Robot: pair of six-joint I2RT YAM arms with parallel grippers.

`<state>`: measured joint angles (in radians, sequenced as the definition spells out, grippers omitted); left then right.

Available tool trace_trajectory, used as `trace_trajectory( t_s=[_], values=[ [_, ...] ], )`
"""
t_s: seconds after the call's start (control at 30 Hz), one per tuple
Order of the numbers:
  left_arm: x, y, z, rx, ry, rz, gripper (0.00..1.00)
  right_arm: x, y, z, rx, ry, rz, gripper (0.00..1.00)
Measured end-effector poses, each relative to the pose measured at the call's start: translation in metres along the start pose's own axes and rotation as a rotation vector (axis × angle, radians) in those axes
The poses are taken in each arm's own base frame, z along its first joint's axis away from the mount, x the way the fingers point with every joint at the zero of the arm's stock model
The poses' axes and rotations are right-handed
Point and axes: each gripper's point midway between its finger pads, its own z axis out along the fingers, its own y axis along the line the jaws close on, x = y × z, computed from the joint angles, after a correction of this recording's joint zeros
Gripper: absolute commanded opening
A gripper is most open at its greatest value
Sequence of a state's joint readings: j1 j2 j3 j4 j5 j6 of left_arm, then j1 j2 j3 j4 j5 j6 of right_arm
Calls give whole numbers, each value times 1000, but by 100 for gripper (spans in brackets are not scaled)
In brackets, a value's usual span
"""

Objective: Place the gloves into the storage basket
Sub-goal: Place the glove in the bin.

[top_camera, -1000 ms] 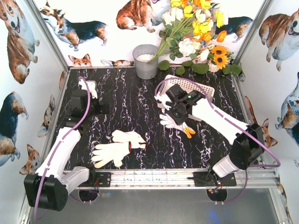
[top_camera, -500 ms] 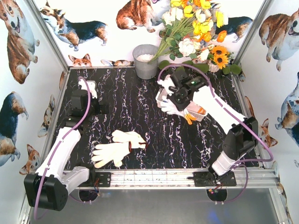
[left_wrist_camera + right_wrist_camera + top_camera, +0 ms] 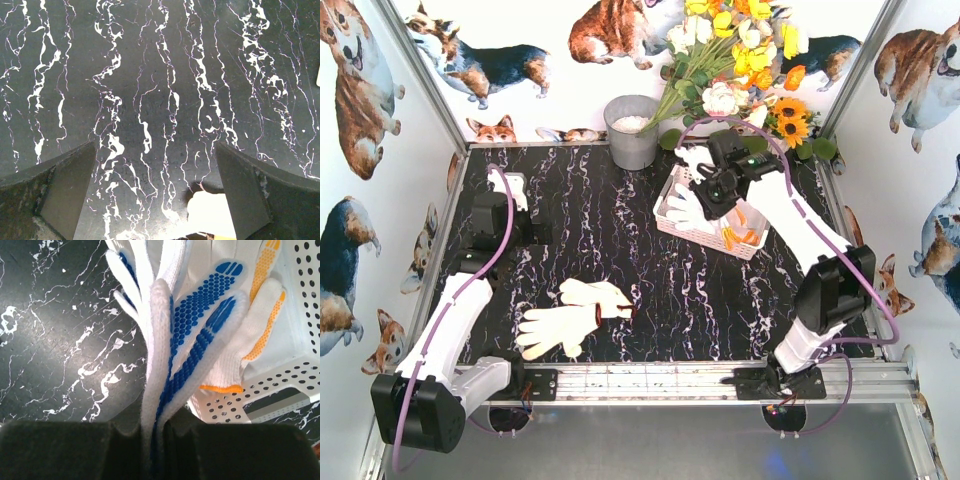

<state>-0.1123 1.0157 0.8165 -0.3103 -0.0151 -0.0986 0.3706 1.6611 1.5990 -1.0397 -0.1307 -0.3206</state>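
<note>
Over the basket's near-left edge: right fingers point(image 3: 705, 198) are pinched almost together on white knit gloves with blue grip dots point(image 3: 200, 305); the knit is squeezed between the two dark pads.
Held gloves: more than one layer shows in the pinch. They fan out from the grip, partly above the black, white-veined marble worktop point(image 3: 600, 230) and partly above the basket.
Storage basket: white rectangular perforated plastic basket point(image 3: 705, 235) standing right of centre toward the back of the worktop, with the right arm reaching over it.
Inside the basket: a white knit glove with orange dots and an orange cuff edge point(image 3: 260, 305) lies on the basket floor.
Loose gloves: two cream knit gloves point(image 3: 575, 315) lie flat and touching near the front edge of the worktop, left of centre, well apart from the basket.
Left fingers point(image 3: 155, 192): spread wide with nothing between them, above bare worktop at the far left.
Bucket: grey metal bucket point(image 3: 633, 130), upright at the back edge of the worktop, to the left of the basket and not touching it.
Flowers: a bunch of yellow, white and orange flowers point(image 3: 735, 60) just behind the basket.
</note>
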Motion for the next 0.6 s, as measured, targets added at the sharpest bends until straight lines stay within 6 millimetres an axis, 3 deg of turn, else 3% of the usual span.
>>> trace_trajectory(
  t_s=[0.4, 0.6],
  values=[
    [1, 1, 1, -6, 5, 10, 100, -11, -21, 39, -51, -20, 28, 0],
    [3, 2, 3, -10, 14, 14, 100, -22, -32, 45, -50, -77, 38, 0]
  ],
)
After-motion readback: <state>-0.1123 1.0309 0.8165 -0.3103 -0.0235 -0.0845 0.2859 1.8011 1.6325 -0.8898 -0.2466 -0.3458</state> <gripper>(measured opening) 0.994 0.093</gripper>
